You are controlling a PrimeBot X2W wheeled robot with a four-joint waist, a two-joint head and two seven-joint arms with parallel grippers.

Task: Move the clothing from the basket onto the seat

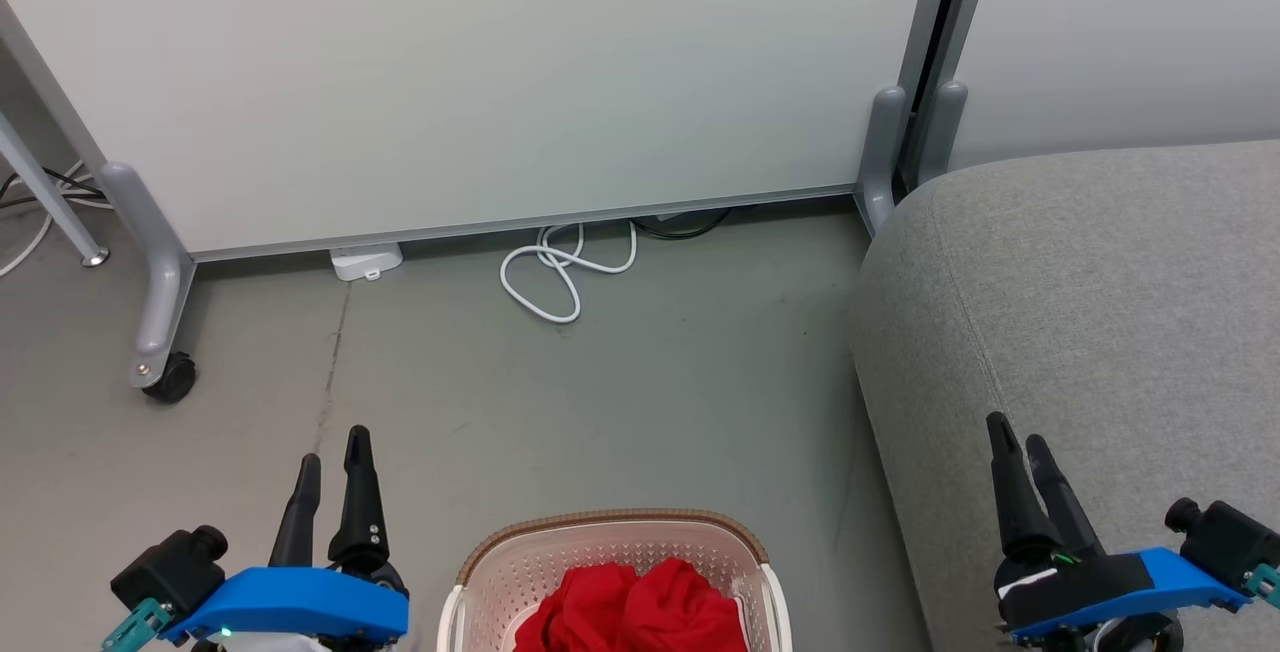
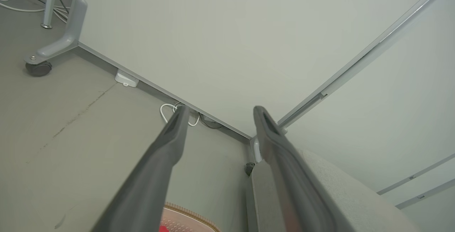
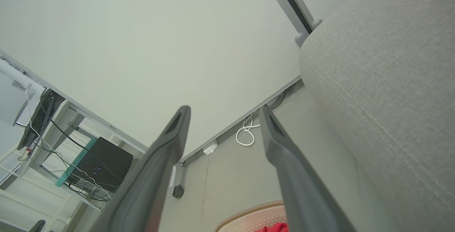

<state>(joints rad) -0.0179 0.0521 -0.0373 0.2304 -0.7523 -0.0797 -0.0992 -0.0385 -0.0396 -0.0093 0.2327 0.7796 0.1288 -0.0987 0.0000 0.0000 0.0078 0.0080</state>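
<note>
The basket [image 1: 520, 572] is cut off by the bottom edge of the head view, so just its far half shows: cream perforated wall under a brown woven-look rim. It stands on the floor [image 1: 650, 382], just left of the seat [image 1: 1100, 292]. The clothing [image 1: 640, 612] lies inside it as a bunched heap of bright red cloth in two soft folds, its lower part out of frame; how many pieces there are cannot be told. The seat is grey woven fabric with a rounded corner and a stitched seam, and it runs off the right edge. The left gripper [image 1: 333, 452] sits at the lower left above the floor, fingers apart and holding nothing. The right gripper [image 1: 1016, 432] sits at the lower right over the seat's near part, fingers likewise apart and bare. In the left wrist view the left gripper [image 2: 220, 109] frames a sliver of basket rim [image 2: 192, 217] at the bottom edge. In the right wrist view the right gripper [image 3: 224, 109] frames part of the basket [image 3: 249, 212] and a scrap of red clothing [image 3: 275, 227]. A white cable [image 1: 560, 272] loops on the floor by the partition [image 1: 500, 82].
</note>
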